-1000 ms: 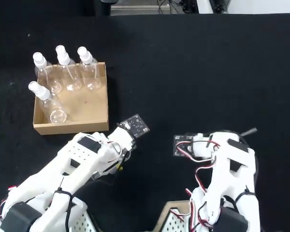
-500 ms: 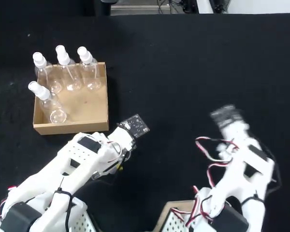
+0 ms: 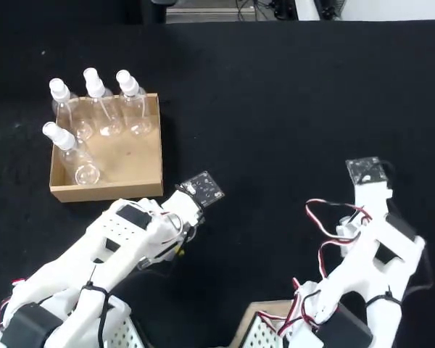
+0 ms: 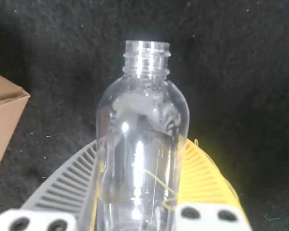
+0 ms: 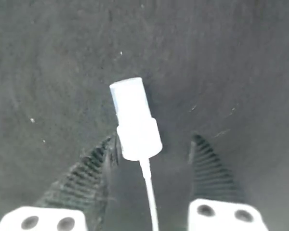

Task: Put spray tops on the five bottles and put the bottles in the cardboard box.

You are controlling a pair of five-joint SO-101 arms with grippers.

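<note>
Our left gripper [image 4: 140, 144] is clamped on the open-necked bottle [image 4: 142, 110], one ribbed finger on each side of its belly, so the threaded neck points clear of the jaws and is free to take a top. We judge the grip sits low on the body for just that reason. Our right gripper [image 5: 153, 141] hangs with its jaws spread wide over the spray top [image 5: 135, 122], which lies on the black table cover [image 3: 275, 94] with its collar against one finger and its thin tube [image 5: 148, 192] trailing back between the jaws; nothing is pinched yet. The two arms are well apart, so the top will have to be brought across to the bottle. Just beside the left arm stands the cardboard box [image 3: 156, 145], and in it a row of three capped bottles [image 3: 101, 109] stands along the far wall, with a fourth capped bottle [image 3: 72, 152] in front, leaving the near right part bare for this last one.
</note>
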